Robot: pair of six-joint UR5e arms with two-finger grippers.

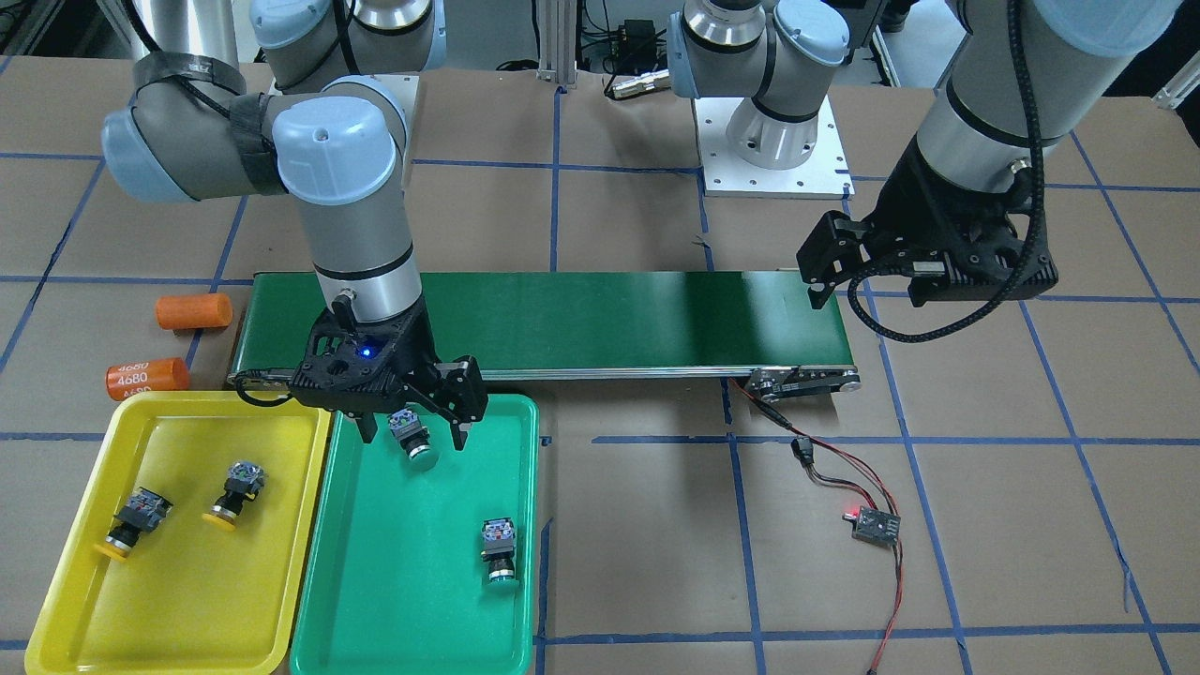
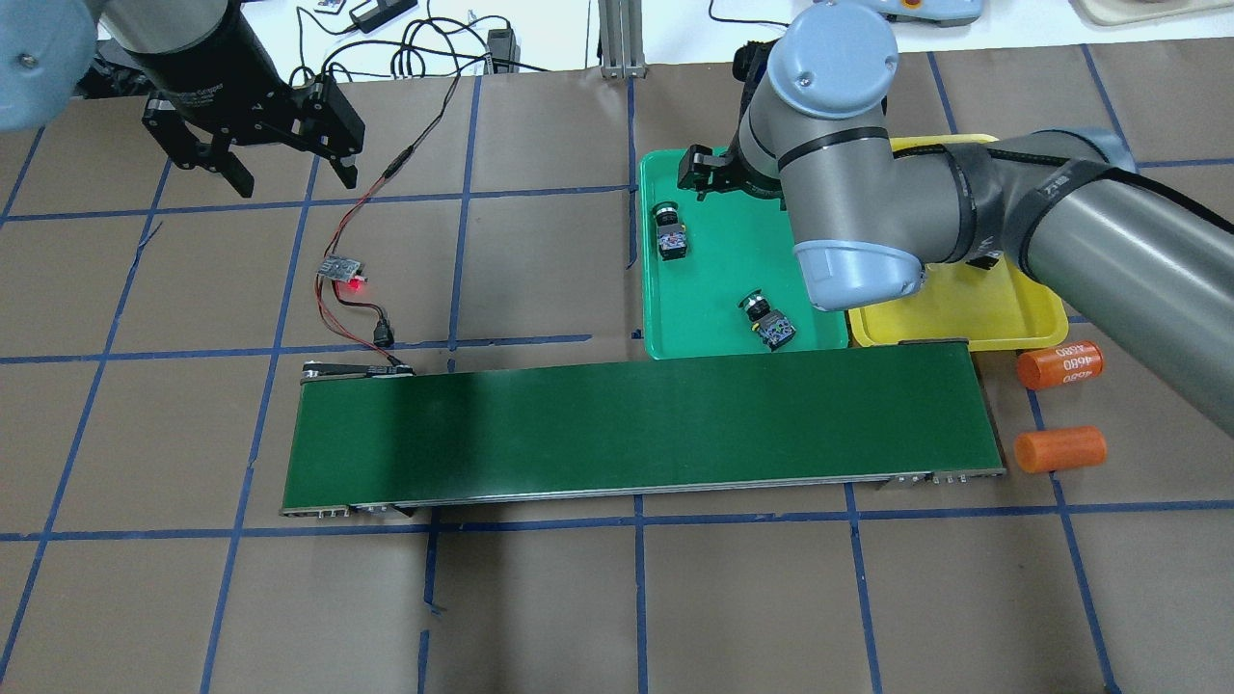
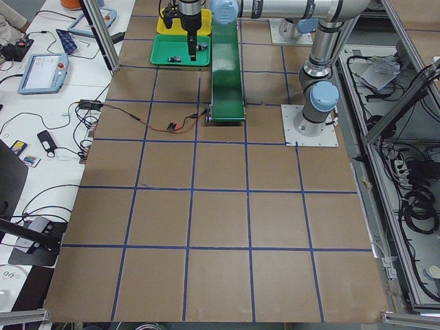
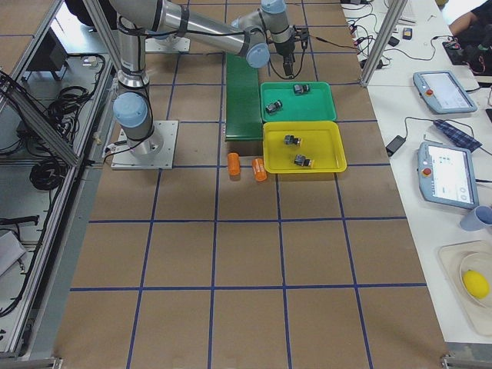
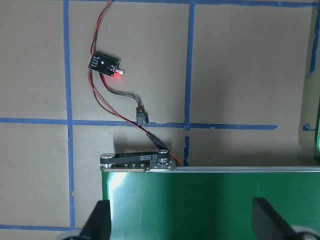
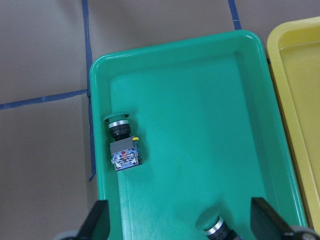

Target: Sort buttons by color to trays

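Two green buttons lie in the green tray (image 1: 403, 600): one near its belt-side end (image 1: 413, 441), one further along (image 1: 498, 551). Two yellow buttons (image 1: 136, 520) (image 1: 236, 487) lie in the yellow tray (image 1: 56, 600). My right gripper (image 1: 413, 442) hangs open over the green tray's belt-side end. In the right wrist view (image 6: 180, 225) its fingers stand wide apart, with one green cap (image 6: 214, 226) low between them and the other green button (image 6: 122, 147) ahead. My left gripper (image 2: 289, 178) is open and empty, high over the bare table; it also shows in the left wrist view (image 5: 182, 222).
A long dark-green conveyor belt (image 1: 562, 319) runs beside the trays. Two orange cylinders (image 1: 192, 310) (image 1: 147, 378) lie past its end by the yellow tray. A small circuit board (image 1: 874, 525) with a lit red LED and red-black wires lies near the belt's other end.
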